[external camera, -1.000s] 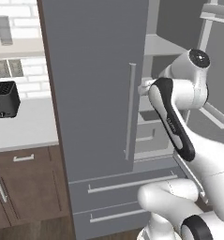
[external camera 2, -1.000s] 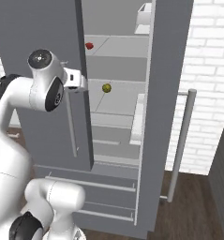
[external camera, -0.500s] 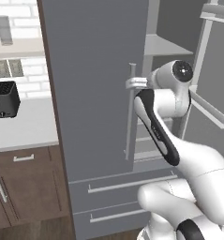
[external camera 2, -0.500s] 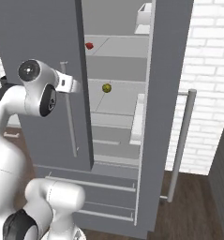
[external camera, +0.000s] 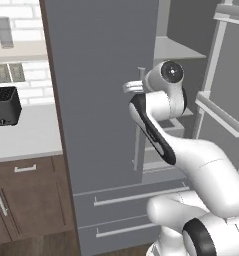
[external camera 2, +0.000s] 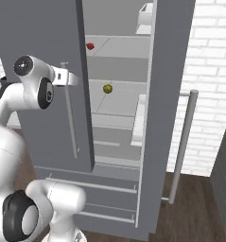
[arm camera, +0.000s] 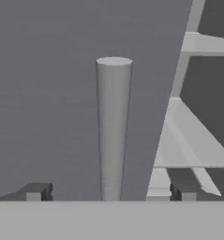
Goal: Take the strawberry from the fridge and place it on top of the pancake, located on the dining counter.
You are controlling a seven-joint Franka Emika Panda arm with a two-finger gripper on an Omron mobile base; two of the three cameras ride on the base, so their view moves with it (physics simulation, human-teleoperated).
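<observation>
The strawberry (external camera 2: 90, 46), tiny and red, lies on an upper shelf inside the fridge (external camera 2: 119, 52). The fridge's right door (external camera 2: 169, 113) is swung open and its left door (external camera: 101, 100) covers the left half. My gripper (external camera: 133, 87) is up at the top end of the left door's bar handle (arm camera: 113, 126), away from the strawberry. It is open, one fingertip (arm camera: 36, 191) on each side of the bar, and holds nothing. In the right base view the gripper (external camera 2: 69, 78) sits at the handle's top. The pancake and the dining counter are out of view.
A yellow-green ball (external camera 2: 107, 88) lies on the shelf below the strawberry. A white box (external camera 2: 145, 14) is fixed to the inside of the open right door. The open door's long handle (external camera 2: 183, 142) juts out right. Drawers (external camera: 136, 197) fill the fridge's bottom. A black toaster (external camera: 3, 106) sits on the white counter left.
The arm has swung left from the open fridge side to the left door's handle. The gripper stays open and now straddles the bar's top.
</observation>
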